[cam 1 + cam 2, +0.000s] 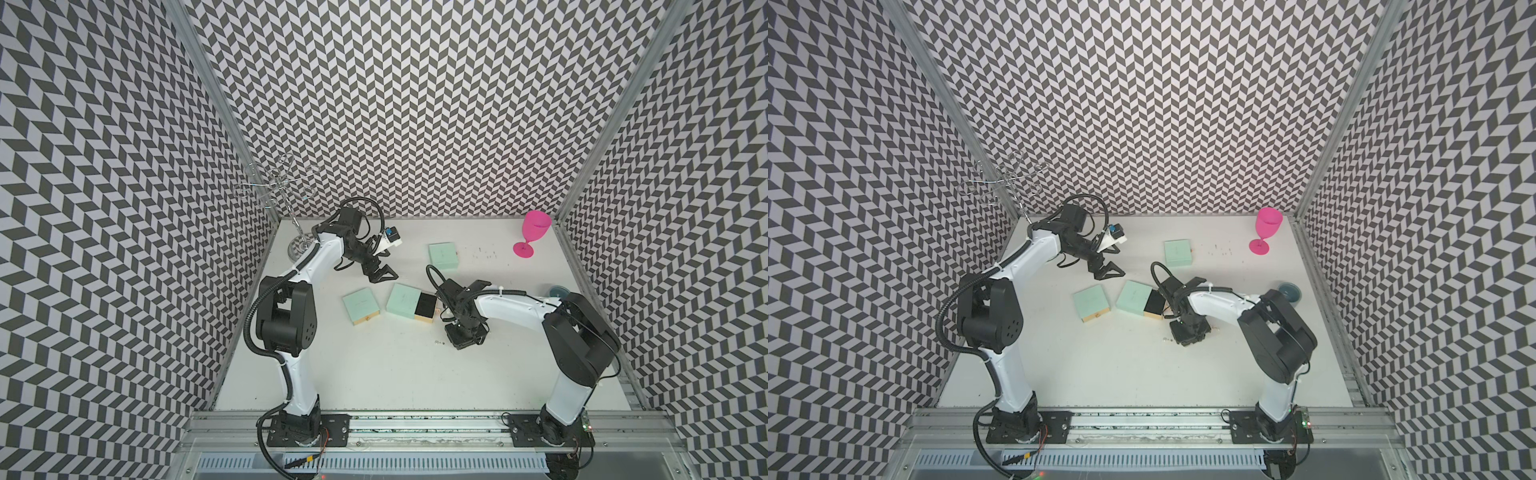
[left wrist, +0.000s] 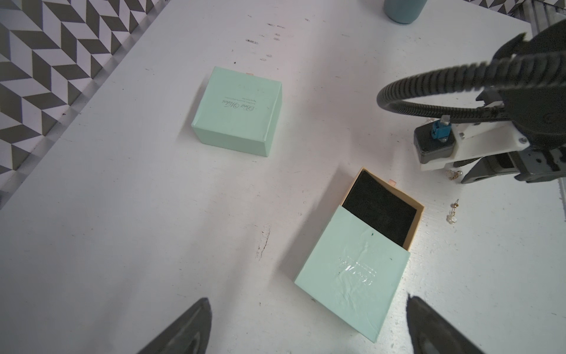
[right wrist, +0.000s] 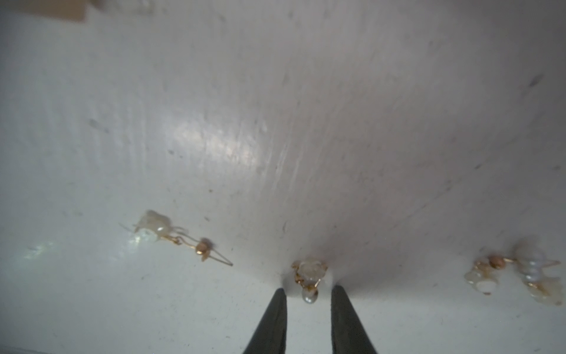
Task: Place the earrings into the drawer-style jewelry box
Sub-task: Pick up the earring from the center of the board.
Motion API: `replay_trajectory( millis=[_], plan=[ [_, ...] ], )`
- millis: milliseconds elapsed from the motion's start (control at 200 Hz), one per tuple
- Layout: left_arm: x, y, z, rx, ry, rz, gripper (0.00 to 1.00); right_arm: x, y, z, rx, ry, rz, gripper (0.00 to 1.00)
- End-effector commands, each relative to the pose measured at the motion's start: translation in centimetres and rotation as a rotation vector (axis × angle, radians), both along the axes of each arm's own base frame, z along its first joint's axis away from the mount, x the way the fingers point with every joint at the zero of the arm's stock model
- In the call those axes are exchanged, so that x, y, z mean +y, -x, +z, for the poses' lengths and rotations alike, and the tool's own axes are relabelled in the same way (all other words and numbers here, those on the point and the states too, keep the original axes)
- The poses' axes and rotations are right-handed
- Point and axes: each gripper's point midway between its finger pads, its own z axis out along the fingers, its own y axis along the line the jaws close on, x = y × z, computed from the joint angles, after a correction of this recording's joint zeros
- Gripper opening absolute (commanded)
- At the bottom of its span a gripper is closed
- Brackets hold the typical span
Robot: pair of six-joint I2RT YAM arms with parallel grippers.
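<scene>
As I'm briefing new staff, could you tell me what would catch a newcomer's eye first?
The black-and-white chevron walls dominate, with a pink goblet in the far right corner of the table. Mid-table, a mint-green jewelry box lies with its black-lined drawer pulled out; beside it the right pincer straddles a pearly earring.

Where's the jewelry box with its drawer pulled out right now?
In both top views the open jewelry box sits mid-table, between a closed mint-green box and the right gripper, black drawer toward that gripper.
</scene>
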Motion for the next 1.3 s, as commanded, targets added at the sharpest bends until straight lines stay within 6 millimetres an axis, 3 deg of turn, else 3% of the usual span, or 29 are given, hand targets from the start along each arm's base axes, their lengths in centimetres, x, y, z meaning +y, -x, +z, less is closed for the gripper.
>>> replay_trajectory(
  millis=[0, 255, 536, 981, 1297],
  plan=[
    [-0.2, 0.5, 1.7, -0.046, 0.018, -0.025, 1.00, -0.2, 0.2, -0.8, 0.002, 0.016, -0.001, 0.24],
    [-0.2, 0.6, 1.5, -0.042, 0.018, -0.024, 1.00, -0.6, 0.5, -1.4, 0.007, 0.032, 0.006, 0.16],
    [-0.1, 0.5, 1.7, -0.048, 0.019, -0.023, 1.00, -0.8, 0.0, -0.2, -0.022, 0.039, 0.018, 0.07],
    [-0.3, 0.7, 1.7, -0.048, 0.021, -0.028, 1.00, 0.1, -1.8, 4.1, -0.090, 0.010, 0.045, 0.04],
    [-0.5, 1.0, 1.3, -0.042, 0.015, -0.034, 0.99, 2.2, -4.3, 7.3, -0.131, -0.020, 0.084, 0.04]
  ],
)
